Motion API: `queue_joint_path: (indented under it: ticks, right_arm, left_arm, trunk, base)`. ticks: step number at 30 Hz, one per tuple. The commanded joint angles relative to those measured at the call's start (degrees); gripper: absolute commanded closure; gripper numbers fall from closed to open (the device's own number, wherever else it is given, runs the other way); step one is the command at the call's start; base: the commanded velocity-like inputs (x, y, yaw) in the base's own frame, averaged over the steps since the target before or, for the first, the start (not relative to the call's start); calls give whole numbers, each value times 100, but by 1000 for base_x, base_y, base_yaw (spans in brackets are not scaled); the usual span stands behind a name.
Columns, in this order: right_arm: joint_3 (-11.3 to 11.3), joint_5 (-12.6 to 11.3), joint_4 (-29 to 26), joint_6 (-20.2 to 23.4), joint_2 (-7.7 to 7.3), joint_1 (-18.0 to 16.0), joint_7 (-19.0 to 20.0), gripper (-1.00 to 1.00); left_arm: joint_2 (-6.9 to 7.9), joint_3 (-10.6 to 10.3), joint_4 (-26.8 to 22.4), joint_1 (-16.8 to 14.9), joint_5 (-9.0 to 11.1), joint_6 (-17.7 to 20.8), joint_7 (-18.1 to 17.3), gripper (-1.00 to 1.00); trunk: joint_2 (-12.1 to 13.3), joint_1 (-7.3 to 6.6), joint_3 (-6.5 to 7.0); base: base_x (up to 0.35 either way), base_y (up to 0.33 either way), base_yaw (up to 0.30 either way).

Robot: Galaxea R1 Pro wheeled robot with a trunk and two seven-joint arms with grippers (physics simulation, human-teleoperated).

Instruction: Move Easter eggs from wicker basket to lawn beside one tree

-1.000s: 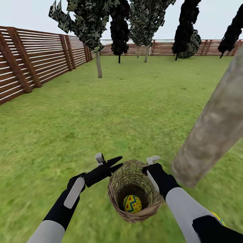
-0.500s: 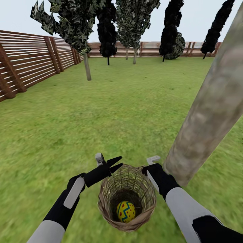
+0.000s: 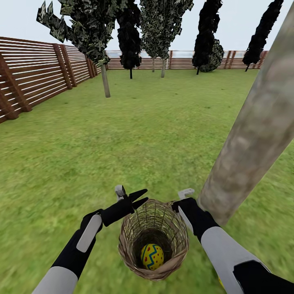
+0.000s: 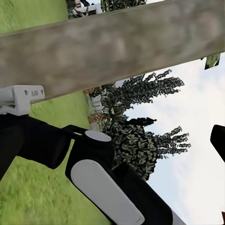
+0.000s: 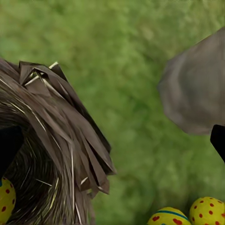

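The wicker basket [image 3: 153, 241] stands on the lawn [image 3: 122, 143] right in front of me, with one yellow Easter egg [image 3: 152, 256] at its bottom. My left gripper [image 3: 141, 196] hovers open just off the rim's left side. At the rim's right side my right gripper [image 3: 185, 200] is also open and holds nothing. The right wrist view has the woven rim [image 5: 56, 126], the egg inside [image 5: 3, 199], and two more eggs [image 5: 168, 216] [image 5: 208, 211] lying on the grass by the thick trunk's base [image 5: 197, 89]. That tree [image 3: 253, 134] rises just right of the basket.
A brown slatted fence [image 3: 36, 69] runs along the left and far side. Thin-trunked and dark narrow trees [image 3: 104, 77] stand far back. Open grass stretches ahead and to the left. In the left wrist view my right forearm [image 4: 103, 187] crosses under the trunk [image 4: 117, 47].
The whole view swung slightly to the right a second ago, so the camera moved. Over the last half second nothing has visibly moved.
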Motion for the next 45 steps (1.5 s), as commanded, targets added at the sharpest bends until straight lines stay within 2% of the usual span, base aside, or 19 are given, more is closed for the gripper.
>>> queue_joint_path:
  ticks: [1,2,4,6,7,8,9,11,12,13,14,18,19,22,25,28,30,35,45]
  right_arm:
    - [33,38,-23,155,-9,-2,-5,-100]
    - [48,40,-31,323,-13,-2,5,-100]
    - [609,235,-55,573,-9,-16,35,-100]
    - [1409,601,-94,714,18,-24,45,-100]
    - [1988,835,-136,866,31,-43,79,-100]
    - [2296,936,-161,965,34,-62,156,-100]
    - [2617,1035,-190,1105,35,-89,429,-100]
    - [2865,1169,-244,1313,11,-256,1341,-100]
    - [2910,1274,-256,1357,3,-367,1812,-100]
    - [2948,1523,-267,1389,-3,-530,2541,-100]
    - [2963,1754,-272,1398,-5,-619,3035,-100]
    - [2969,2808,-321,1399,26,-878,5052,-100]
    - [2965,2955,-324,1394,31,-938,5389,-100]
    - [2945,3120,-276,1325,13,-1166,6280,-100]
    - [2933,3157,-219,1283,3,-1403,7049,-100]
    - [2860,3147,-154,1303,1,-1659,7358,-100]
    - [2688,3146,71,1312,8,-1859,7636,-100]
    - [2416,3145,557,1316,43,-2247,7810,-100]
    - [2413,3156,636,1315,69,-2288,7792,-100]
  left_arm:
    - [9,0,-3,-3,28,32,-2,-100]
    - [14,0,-6,-3,29,32,-3,-100]
    - [39,13,-42,-3,30,39,-9,-100]
    - [107,26,-68,-3,30,50,-41,-100]
    - [163,30,-77,-3,30,57,-129,-100]
    - [187,35,-81,-3,30,61,-215,-100]
    - [214,39,-81,-3,30,67,-359,-100]
    - [292,42,-79,-3,30,76,-546,-100]
    - [324,45,-79,-3,30,79,-587,-100]
    - [358,69,-82,-3,30,84,-625,-100]
    - [375,119,-84,-3,30,87,-642,-100]
    - [503,518,-88,-3,30,104,-890,-100]
    - [562,570,-88,-3,30,107,-1003,-100]
    - [782,641,-78,-3,30,116,-1429,-100]
    - [914,682,-76,16,30,119,-1676,-100]
    - [938,746,-83,34,30,125,-1720,-100]
    - [943,774,-82,48,30,125,-1728,-100]
    - [943,789,-71,58,30,128,-1731,-100]
    - [943,795,-78,59,30,132,-1732,-100]
  trunk:
    - [-2,-1,-5]
    - [-2,-1,-5]
    - [-2,-1,-5]
    - [-2,-1,-5]
    - [-2,-1,-5]
    - [-2,-1,-5]
    - [-2,-1,-5]
    - [-2,-1,-5]
    - [-2,-1,-5]
    - [-2,-1,-5]
    - [-2,-1,-5]
    - [-2,-1,-5]
    - [-2,-1,-5]
    - [-2,-1,-5]
    - [-2,-1,-5]
    - [-2,-1,-5]
    - [-2,-1,-5]
    - [-42,21,-23]
    - [-443,241,-202]
  base:
    - [0,0,0]
    - [0,0,0]
    - [0,0,0]
    - [0,0,0]
    - [0,0,0]
    - [0,0,0]
    - [0,0,0]
    - [0,0,0]
    - [0,0,0]
    - [0,0,0]
    - [0,0,0]
    - [0,0,0]
    - [0,0,0]
    - [0,0,0]
    - [0,0,0]
    - [0,0,0]
    - [0,0,0]
    - [0,0,0]
    - [0,0,0]
